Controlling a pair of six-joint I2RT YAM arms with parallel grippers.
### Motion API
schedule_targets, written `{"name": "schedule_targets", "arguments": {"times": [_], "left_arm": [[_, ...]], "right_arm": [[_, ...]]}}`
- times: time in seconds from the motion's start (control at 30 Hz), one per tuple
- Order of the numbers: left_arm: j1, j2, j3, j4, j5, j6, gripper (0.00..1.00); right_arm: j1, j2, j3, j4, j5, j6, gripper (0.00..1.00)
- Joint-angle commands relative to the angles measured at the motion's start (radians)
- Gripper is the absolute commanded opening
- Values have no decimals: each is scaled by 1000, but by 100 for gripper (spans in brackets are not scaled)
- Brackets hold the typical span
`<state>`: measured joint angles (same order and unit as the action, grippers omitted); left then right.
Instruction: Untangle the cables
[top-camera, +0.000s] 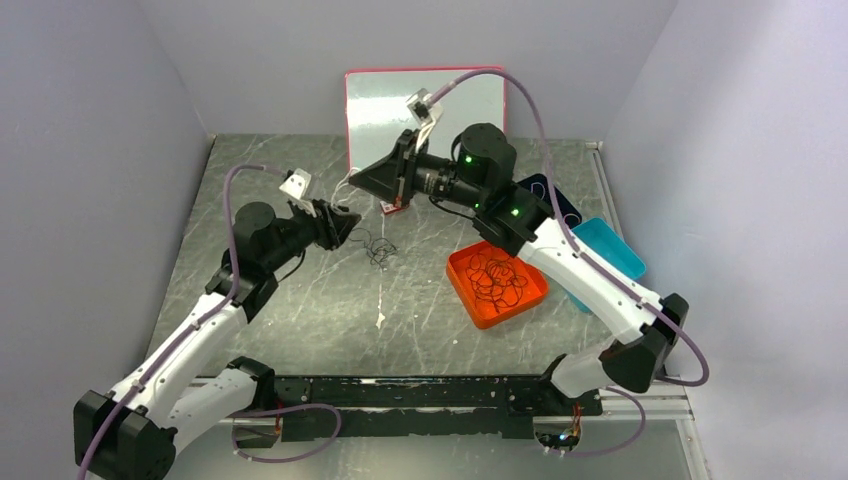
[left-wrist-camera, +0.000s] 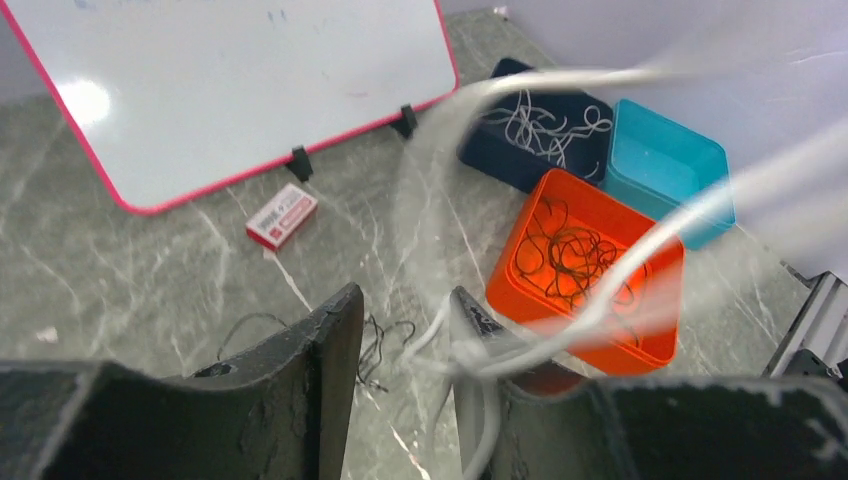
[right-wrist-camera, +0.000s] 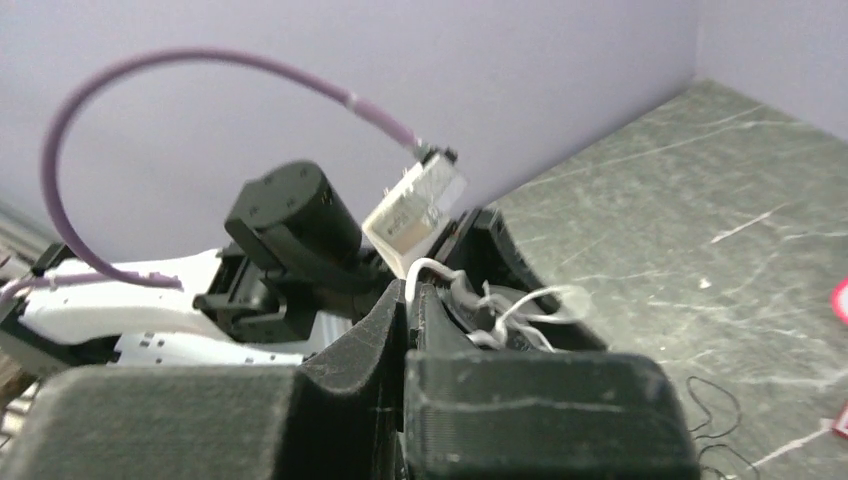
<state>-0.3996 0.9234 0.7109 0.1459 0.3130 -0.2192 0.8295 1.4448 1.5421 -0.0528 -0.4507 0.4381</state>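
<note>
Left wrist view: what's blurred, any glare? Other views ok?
Left wrist: the white cable near the lens smears into translucent streaks; the whiteboard carries a glare spot at its left; the orange bin is fairly sharp. Right wrist: the left arm behind is slightly soft. Top external: even light, sharp.

Cables are hair-thin curly wires. A bunch of black cables (top-camera: 495, 278) sits tangled in the orange tray (top-camera: 455, 270), and some white cables (left-wrist-camera: 545, 120) are in the navy bin (left-wrist-camera: 480, 150). A small black tangle (top-camera: 378, 247) lies loose on the table (top-camera: 300, 300). One white cable (right-wrist-camera: 432, 264) is up in the air, pinched in the right gripper (right-wrist-camera: 407, 290).
</note>
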Motion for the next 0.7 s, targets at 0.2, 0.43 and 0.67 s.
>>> {"name": "schedule_targets", "arguments": {"times": [0.2,0.43,0.67], "left_arm": [[6,-18,-137,50,-56,-132,37],[5,-38,-198,47,-98,-174,29],[5,-41,-215,38,-114,-183,24]], "right_arm": [[-46,-107,-24,58,212,-69,0],[-62,-145,-29,37,292,-107,0],[-75,-182,-27,-12,417,-151,0]]}}
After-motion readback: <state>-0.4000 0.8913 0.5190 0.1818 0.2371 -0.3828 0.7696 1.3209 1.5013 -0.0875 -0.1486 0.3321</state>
